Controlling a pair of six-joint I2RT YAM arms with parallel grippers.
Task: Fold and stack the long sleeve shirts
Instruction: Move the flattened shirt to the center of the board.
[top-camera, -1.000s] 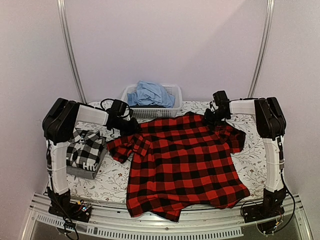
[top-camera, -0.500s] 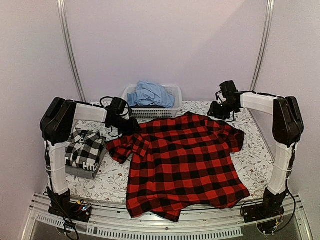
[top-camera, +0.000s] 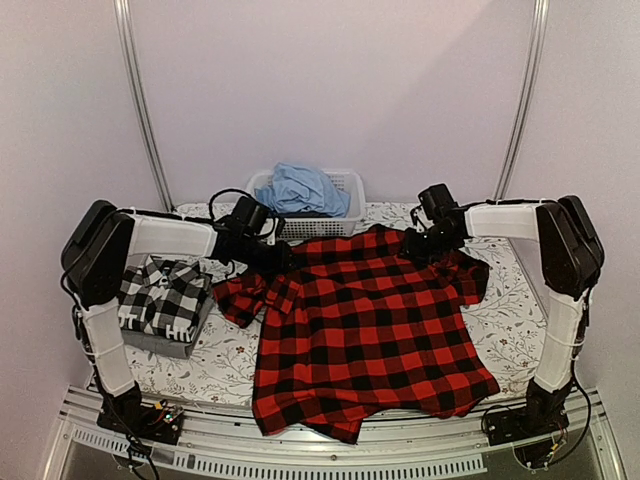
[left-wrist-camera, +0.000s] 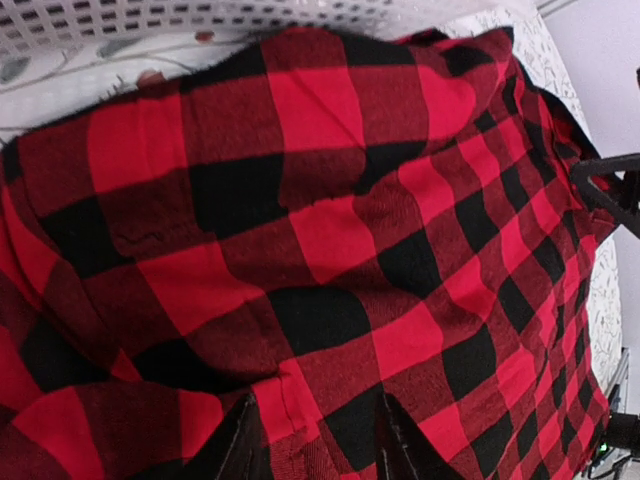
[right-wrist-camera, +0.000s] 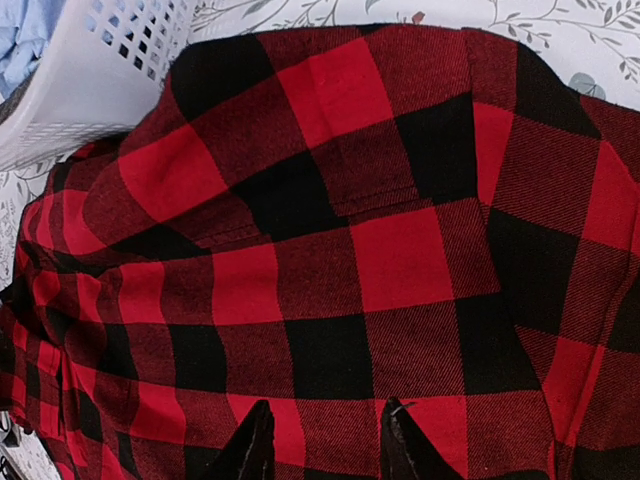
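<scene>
A large red-and-black check shirt (top-camera: 370, 325) lies spread on the table, collar toward the back. My left gripper (top-camera: 272, 255) is above its back left shoulder, near the bunched left sleeve. In the left wrist view its jaws (left-wrist-camera: 322, 445) stand apart with the cloth (left-wrist-camera: 330, 240) and a seam between the tips. My right gripper (top-camera: 418, 243) hovers over the back right shoulder. Its tips (right-wrist-camera: 327, 440) are apart over flat cloth (right-wrist-camera: 380, 260). A folded black-and-white check shirt (top-camera: 165, 298) sits on a folded dark grey one (top-camera: 160, 345) at the left.
A white plastic basket (top-camera: 340, 222) holding blue cloth (top-camera: 298, 187) stands at the back, just behind the collar. The table cover (top-camera: 505, 320) is a floral sheet. The shirt's hem hangs slightly over the metal front rail (top-camera: 420, 440).
The right gripper swung out past the shirt's back right corner, then came back over the shoulder. The left gripper moved a little right above the shoulder and its elbow moved left.
</scene>
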